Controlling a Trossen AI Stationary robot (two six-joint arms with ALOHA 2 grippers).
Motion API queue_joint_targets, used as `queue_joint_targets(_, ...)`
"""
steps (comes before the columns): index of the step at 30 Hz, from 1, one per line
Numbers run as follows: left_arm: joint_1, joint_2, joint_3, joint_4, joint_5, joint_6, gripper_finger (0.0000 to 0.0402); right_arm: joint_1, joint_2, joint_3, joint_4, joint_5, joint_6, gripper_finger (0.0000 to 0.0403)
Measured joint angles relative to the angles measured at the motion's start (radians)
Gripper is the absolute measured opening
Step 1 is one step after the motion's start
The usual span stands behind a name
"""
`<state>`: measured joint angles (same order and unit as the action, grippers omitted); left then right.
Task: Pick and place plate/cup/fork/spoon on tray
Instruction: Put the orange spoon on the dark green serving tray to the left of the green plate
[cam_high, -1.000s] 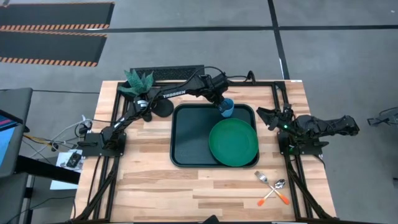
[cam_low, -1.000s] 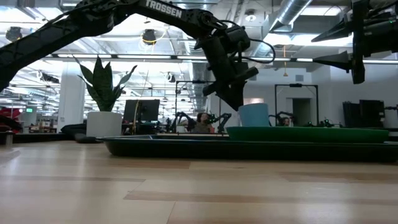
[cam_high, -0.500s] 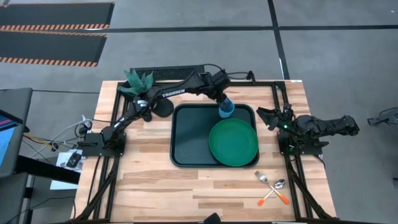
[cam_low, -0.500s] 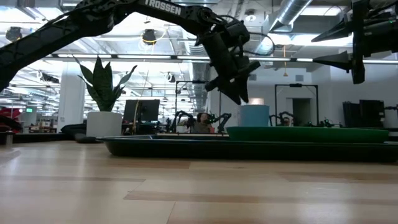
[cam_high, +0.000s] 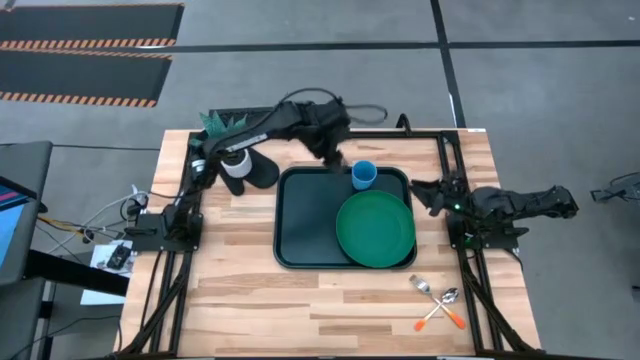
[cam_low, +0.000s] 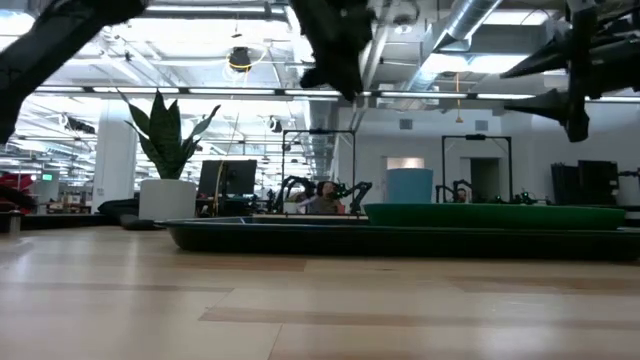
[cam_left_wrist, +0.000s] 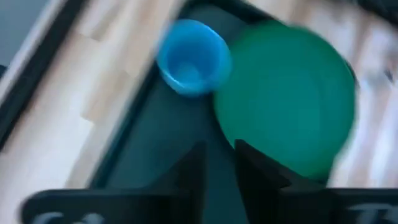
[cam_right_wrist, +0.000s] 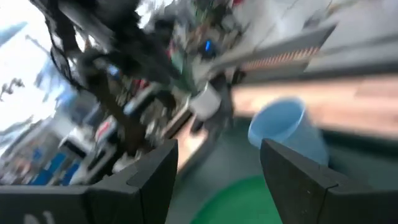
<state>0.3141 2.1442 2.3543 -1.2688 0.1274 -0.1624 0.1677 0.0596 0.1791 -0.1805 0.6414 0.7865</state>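
Observation:
The light-blue cup (cam_high: 364, 175) stands upright on its base in the far right corner of the dark tray (cam_high: 300, 225); it also shows in the low view (cam_low: 408, 185) and the left wrist view (cam_left_wrist: 193, 57). The green plate (cam_high: 375, 228) lies flat on the tray's right half. The fork (cam_high: 422, 285) and the spoon (cam_high: 448, 297) lie on the table near its right front, their orange handles crossed. My left gripper (cam_high: 335, 158) hangs high over the tray's far edge, left of the cup, slightly open and empty (cam_left_wrist: 219, 162). My right gripper (cam_high: 425, 190) is open and empty beside the tray's right edge.
A plant in a white pot (cam_high: 232, 150) stands at the table's far left, beside the tray's far left corner. A black frame runs along the table's edges (cam_high: 445, 160). Bare wood lies in front of the tray (cam_high: 300, 300).
My left gripper has drawn away from the cup, rising and going toward the table's left edge, as its arm folds back. The cup has stayed upright on the tray.

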Motion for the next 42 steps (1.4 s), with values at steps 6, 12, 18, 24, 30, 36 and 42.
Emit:
queue_joint_targets(6, -0.160, -0.092, 0.000, -0.059, -0.123, -0.019, 0.0007, 0.004, 0.103, 0.000, -0.048, -0.241, 0.090, 0.0234)
queue_joint_targets(12, -0.322, -0.146, 0.000, -0.063, -0.275, -0.130, 0.0001, 0.043, 0.281, 0.005, -0.049, -0.500, 0.177, 0.0156)
queue_joint_targets(18, -0.463, -0.169, 0.000, -0.088, -0.415, -0.288, 0.0003, 0.146, 0.445, 0.084, -0.241, -0.732, 0.338, 0.0076)
queue_joint_targets(24, -0.543, -0.177, 0.000, -0.140, -0.465, -0.404, 0.0001, 0.304, 0.587, 0.193, -0.403, -0.860, 0.465, 0.0023)
queue_joint_targets(30, -0.600, -0.244, 0.000, -0.186, -0.458, -0.480, 0.0001, 0.496, 0.688, 0.302, -0.475, -0.853, 0.689, 0.0005)
queue_joint_targets(36, -0.655, -0.337, 0.000, -0.185, -0.549, -0.535, 0.0002, 0.674, 0.790, 0.342, -0.544, -0.862, 0.910, 0.0045)
queue_joint_targets(42, -0.722, -0.396, 0.000, -0.239, -0.687, -0.577, 0.0025, 0.794, 0.887, 0.341, -0.555, -0.855, 1.042, 0.0146)
